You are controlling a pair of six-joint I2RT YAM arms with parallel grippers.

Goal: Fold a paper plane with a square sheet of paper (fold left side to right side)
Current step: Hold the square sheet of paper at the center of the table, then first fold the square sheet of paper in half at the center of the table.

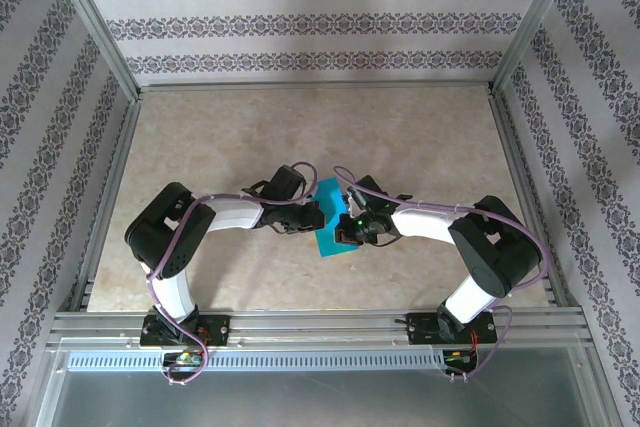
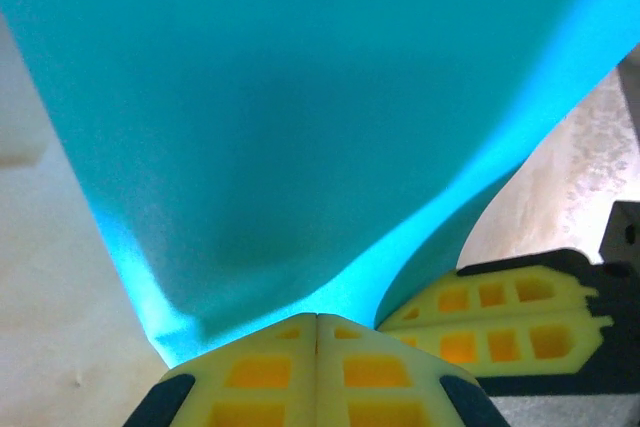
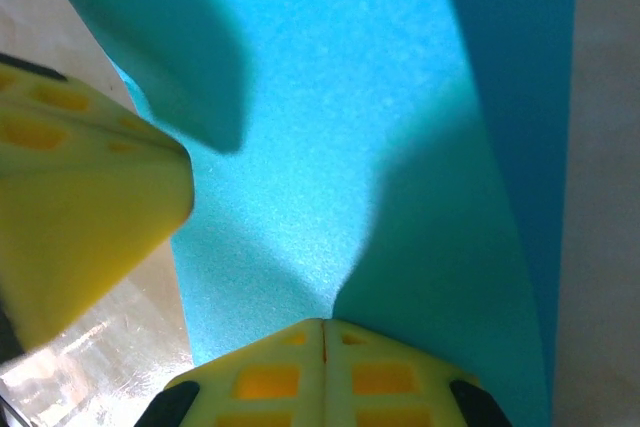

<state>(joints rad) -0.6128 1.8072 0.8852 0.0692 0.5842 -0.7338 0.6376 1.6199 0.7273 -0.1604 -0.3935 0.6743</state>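
Note:
The square sheet of paper (image 1: pixel 328 202) is teal-blue and sits mid-table between the two arms, partly folded and bowed up off the surface. My left gripper (image 1: pixel 308 217) meets it from the left. In the left wrist view its fingertips are pressed together (image 2: pixel 317 319) on the edge of the sheet (image 2: pixel 300 127), which rises in a curve. My right gripper (image 1: pixel 343 230) meets the sheet from the right. Its tips are shut (image 3: pixel 324 323) on the paper (image 3: pixel 330 147), and a crease runs up from them. No paper plane shape shows.
The beige table (image 1: pixel 300 127) is bounded by metal frame rails (image 1: pixel 320 322) at the near edge and by patterned walls on three sides. The two grippers are close together: the right fingers (image 2: pixel 500 317) show beside the left ones, and the left fingers (image 3: pixel 80 207) beside the right.

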